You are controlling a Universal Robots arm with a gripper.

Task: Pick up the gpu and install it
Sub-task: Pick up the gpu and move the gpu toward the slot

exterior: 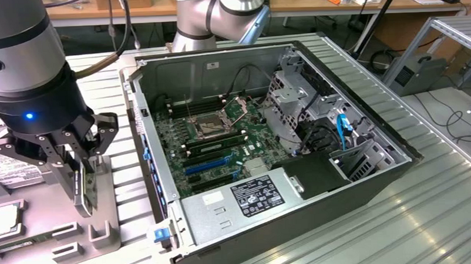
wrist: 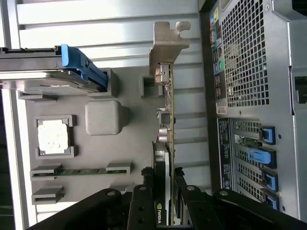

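Ribbed metal table (exterior: pixel 426 219) under an open computer case (exterior: pixel 317 220) and (beside it) a gray parts tray (exterior: pixel 46 218)

The gripper (wrist: pixel 165 203) is matt black metal. Between its fingers the gpu (wrist: pixel 169 143) shows a dark, slightly glossy shroud, probably plastic, and a bare satin steel end bracket (wrist: pixel 168 43). Below the hand, the fixture tray (wrist: pixel 129 143) is smooth matt grey plastic. Beside the hand, the computer case (wrist: pixel 249 52) is perforated unpainted sheet metal carrying glossy blue plastic clips (wrist: pixel 261 155). The table (wrist: pixel 96 28) beneath is ribbed aluminium with a soft sheen.
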